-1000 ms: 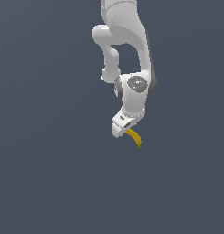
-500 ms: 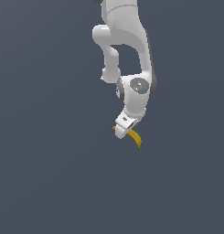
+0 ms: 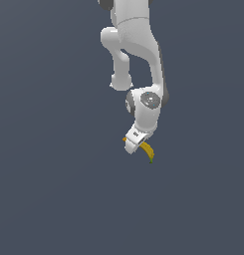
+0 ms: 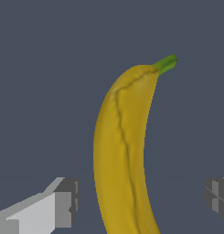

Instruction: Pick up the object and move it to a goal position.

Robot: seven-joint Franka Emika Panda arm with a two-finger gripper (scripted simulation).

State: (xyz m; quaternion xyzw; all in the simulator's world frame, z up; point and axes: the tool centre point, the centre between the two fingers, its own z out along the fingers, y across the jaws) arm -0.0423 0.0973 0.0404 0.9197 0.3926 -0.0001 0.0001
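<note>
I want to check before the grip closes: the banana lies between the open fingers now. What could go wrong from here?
1. In the wrist view the banana lies nearer one finger than the other, so closing may push it sideways first.
2. The banana is curved and rounded, so it may roll or twist in the grip.
3. In the exterior view no floor can be made out under the banana, so its height above the floor cannot be judged; too high, the fingers may slip over it.

My arm (image 3: 136,45) is mostly glossy white with dark grey parts, built from rounded, bulbous links. A grey circular cap with small light specks marks the wrist joint (image 3: 151,100). In the wrist view my fingers (image 4: 49,211) look blocky: pale grey-white bodies ending in darker grey, squared pads.
</note>
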